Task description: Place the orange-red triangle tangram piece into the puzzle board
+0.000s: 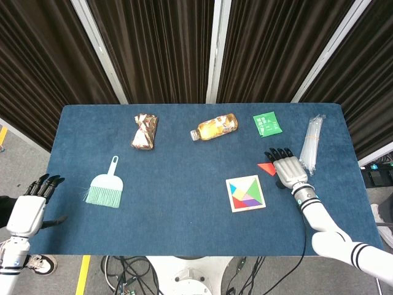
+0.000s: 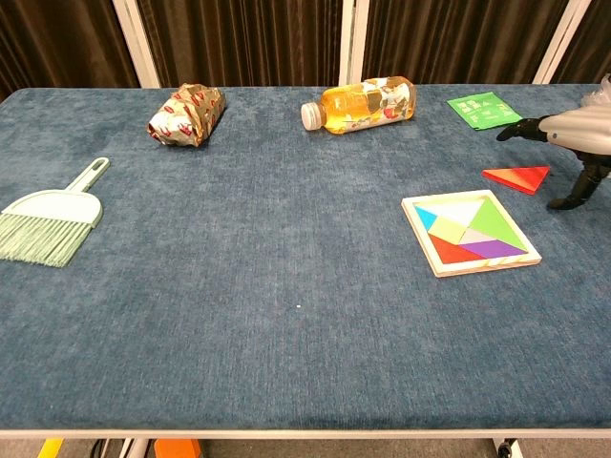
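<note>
The orange-red triangle (image 1: 266, 168) (image 2: 516, 177) lies flat on the blue cloth, just beyond the puzzle board's far right corner. The wooden board (image 1: 229, 196) (image 2: 427, 260) holds several coloured pieces. My right hand (image 1: 287, 169) (image 2: 573, 138) hovers over the triangle's right end, fingers spread and holding nothing; its thumb points down at the cloth beside the piece. My left hand (image 1: 29, 209) hangs open off the table's left edge, seen only in the head view.
A mint hand brush (image 1: 105, 191) (image 2: 50, 223) lies at the left. At the back lie a crumpled wrapper (image 1: 145, 130) (image 2: 186, 114), a juice bottle (image 1: 214, 127) (image 2: 364, 104) and a green packet (image 1: 267, 124) (image 2: 483, 109). A clear plastic sleeve (image 1: 311, 141) lies right.
</note>
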Controlling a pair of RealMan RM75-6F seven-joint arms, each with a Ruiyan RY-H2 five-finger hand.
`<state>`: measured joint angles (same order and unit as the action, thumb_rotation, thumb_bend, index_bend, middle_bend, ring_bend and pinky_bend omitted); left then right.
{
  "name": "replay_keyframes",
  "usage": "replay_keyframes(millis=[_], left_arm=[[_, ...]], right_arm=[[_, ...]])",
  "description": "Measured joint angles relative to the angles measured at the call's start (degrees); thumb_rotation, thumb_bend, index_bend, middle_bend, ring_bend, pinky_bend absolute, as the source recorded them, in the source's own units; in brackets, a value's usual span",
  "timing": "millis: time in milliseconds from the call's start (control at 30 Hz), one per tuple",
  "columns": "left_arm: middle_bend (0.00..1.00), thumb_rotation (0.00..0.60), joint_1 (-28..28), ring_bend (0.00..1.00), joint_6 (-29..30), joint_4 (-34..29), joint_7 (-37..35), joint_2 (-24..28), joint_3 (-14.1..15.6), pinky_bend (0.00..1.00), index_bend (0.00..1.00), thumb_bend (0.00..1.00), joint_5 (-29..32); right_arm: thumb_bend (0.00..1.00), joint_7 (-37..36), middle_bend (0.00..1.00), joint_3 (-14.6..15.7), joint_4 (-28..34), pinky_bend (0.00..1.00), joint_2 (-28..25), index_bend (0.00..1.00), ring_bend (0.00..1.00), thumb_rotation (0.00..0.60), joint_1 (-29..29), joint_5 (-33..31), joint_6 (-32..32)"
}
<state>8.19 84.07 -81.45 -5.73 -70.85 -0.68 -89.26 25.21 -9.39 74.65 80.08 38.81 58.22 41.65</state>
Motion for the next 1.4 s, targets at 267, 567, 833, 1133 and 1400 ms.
replay_keyframes(millis=[267,567,833,1133,1400], left_arm=[[0.12,0.6,-0.1,0.05,0.0,0.9,-1.1,-0.1,0.1,0.17,0.16,0.0,0.1],[0.12,0.6,-0.1,0.05,-0.3,1.1,-1.5,-0.2,0.3,0.17,0.16,0.0,-0.1],[0.12,0.6,-0.1,0.05,0.2,0.8,-1.4,0.0,0.3,0.17,0.16,0.0,-0.5],[0.12,0.6,-0.1,0.05,-0.2,1.0,-1.2,-0.2,0.4,0.17,0.16,0.0,-0.3],[0.12,0.6,-0.2,0.05,-0.1,1.3,-1.6,-0.3,0.5,0.17,0.16,0.0,-0.3]], right_arm=[[0.15,0.1,0.0,0.3,-1.5,0.0,1.4,0.17,0.0,0.6,1.8,-3.1,-0.7],[0.18,0.5,0.0,1.3,-2.5,0.0,2.0,0.28,0.0,0.6,3.0,-5.5,-0.6],[0.19,0.7,0.0,2.0,-1.9,0.0,1.6,0.32,0.0,0.6,3.5,-6.6,0.2],[0.2,0.8,0.0,2.8,-2.2,0.0,1.7,0.37,0.0,0.6,3.9,-7.4,0.7],[0.21,-0.2,0.0,3.1,-1.9,0.0,1.5,0.43,0.0,0.6,3.9,-7.0,1.7]])
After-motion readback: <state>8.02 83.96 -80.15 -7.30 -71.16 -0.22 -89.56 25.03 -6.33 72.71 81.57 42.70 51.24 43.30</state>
